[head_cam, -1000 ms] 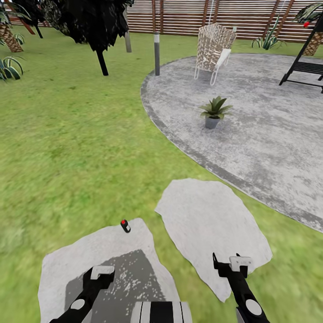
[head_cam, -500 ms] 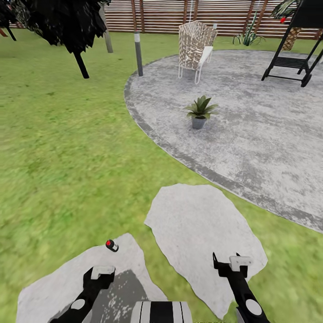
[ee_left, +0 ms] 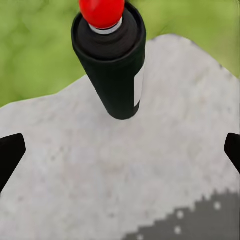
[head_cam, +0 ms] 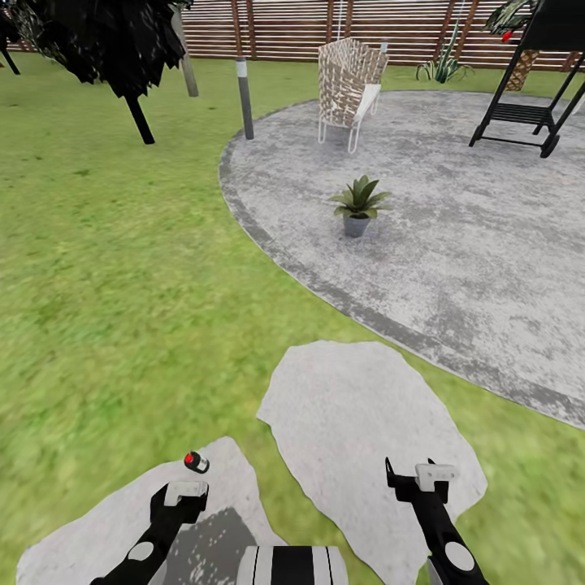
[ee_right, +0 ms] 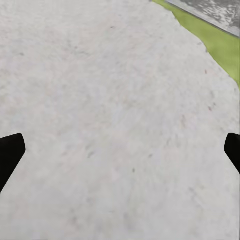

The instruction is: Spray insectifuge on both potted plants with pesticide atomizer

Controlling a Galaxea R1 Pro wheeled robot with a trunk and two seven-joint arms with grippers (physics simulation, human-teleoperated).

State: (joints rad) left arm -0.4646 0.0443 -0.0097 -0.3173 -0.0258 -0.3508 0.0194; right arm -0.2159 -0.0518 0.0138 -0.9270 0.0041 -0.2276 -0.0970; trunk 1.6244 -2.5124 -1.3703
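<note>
The pesticide atomizer [head_cam: 196, 462], a small black bottle with a red cap and a white label, stands on a pale stepping stone [head_cam: 97, 520] at the edge of the lawn. It is just ahead of my left gripper [head_cam: 185, 493]. In the left wrist view the atomizer [ee_left: 112, 65] lies beyond the open left gripper [ee_left: 120, 155], apart from its fingertips. My right gripper [head_cam: 418, 479] hangs open over a second stepping stone [head_cam: 366, 422], and the right gripper [ee_right: 120, 155] holds nothing. One potted plant [head_cam: 357, 203] sits on the round grey patio [head_cam: 471, 244] of the garden.
A wicker chair [head_cam: 348, 81] and a black barbecue grill [head_cam: 528, 106] stand at the back of the patio. A grey post [head_cam: 243, 97] and a dark tree [head_cam: 122, 49] rise on the lawn at the left. A brown slatted fence [head_cam: 325, 24] closes the far side.
The whole view has shifted as the robot moved. The atomizer now lies closer to my left gripper and lower in the picture. Both arms keep the same pose.
</note>
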